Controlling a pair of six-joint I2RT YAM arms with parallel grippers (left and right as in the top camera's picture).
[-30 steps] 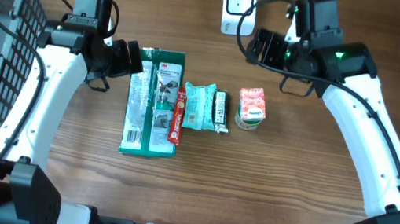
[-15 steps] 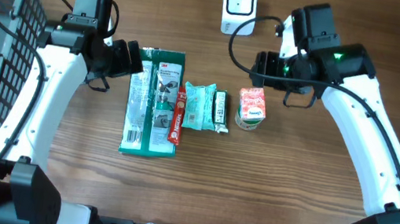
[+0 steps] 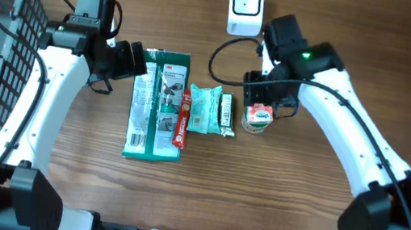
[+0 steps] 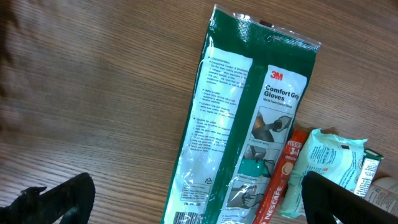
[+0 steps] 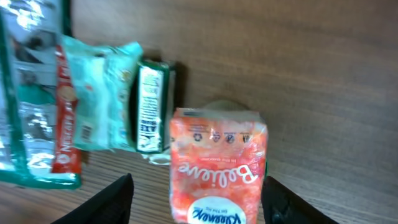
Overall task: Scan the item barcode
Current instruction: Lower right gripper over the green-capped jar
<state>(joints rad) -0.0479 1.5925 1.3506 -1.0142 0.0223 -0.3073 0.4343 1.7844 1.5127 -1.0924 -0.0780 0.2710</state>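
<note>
**Wooden bench: right arm poised astride the tissue pack**

Wood-grain bench (image 3: 295, 226) carries a short row of goods across the middle of the overhead frame. The orange tissue pack (image 5: 217, 158) lies at the right end of that row. A white scanner (image 3: 245, 7) stands near the top edge, just up-frame from it.

The right arm is much the nearer one. Its head hangs over the pack's up-frame end, hiding only part of it in the overhead view. In the right wrist view the pack fills the lower centre, with its long axis running from top to bottom of the frame. The right fingers (image 5: 109, 202) sit at the lower left and lower right corners, one on each long side, so any squeeze would fall across the short width.

They stand partly open. Bare wood shows between the left-hand finger and the pack's edge. The right-hand finger is at or very near the other edge, and contact there cannot be made out. Nothing is held yet.

The left fingers (image 4: 56, 202) are spread wide and empty. They hover at the far left end of the row beside the green glove packet (image 4: 249, 124), well apart from the tissue pack.

Judging from this, the next move calls for a grip across the pack's width, then a lift toward the scanner.
</note>
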